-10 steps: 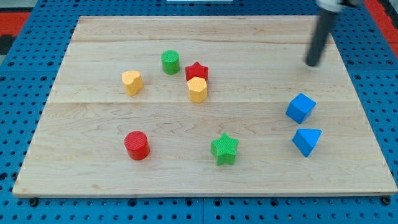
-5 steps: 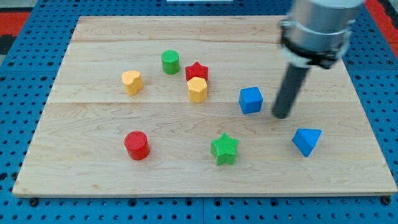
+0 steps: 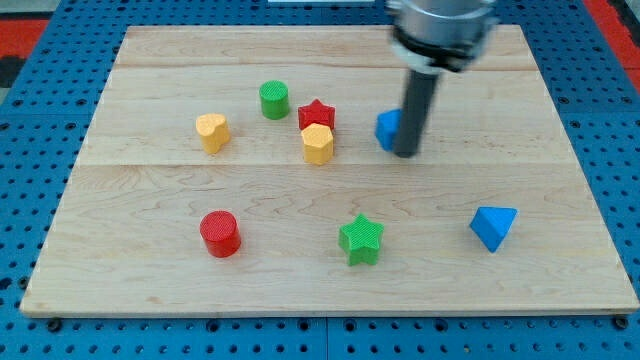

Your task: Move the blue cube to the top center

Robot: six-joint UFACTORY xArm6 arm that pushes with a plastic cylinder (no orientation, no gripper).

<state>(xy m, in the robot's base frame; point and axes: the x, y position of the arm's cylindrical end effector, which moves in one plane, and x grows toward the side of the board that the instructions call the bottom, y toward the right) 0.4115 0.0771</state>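
The blue cube [image 3: 388, 129] sits right of the board's middle, partly hidden behind my rod. My tip [image 3: 405, 153] rests on the wooden board [image 3: 150, 60] against the cube's lower right side. The rod rises from there toward the view's top, where the arm's grey end shows.
A red star [image 3: 317, 113] and a yellow hexagonal block [image 3: 318, 144] stand together left of the cube. A green cylinder [image 3: 274, 99] and a yellow heart-like block [image 3: 212, 132] lie further left. A red cylinder [image 3: 220, 233], a green star [image 3: 361, 239] and a blue triangular block [image 3: 494, 226] lie lower down.
The blue cube has slid from the right side leftward and then up toward the view's top. My tip has followed it, moving left and up behind it.
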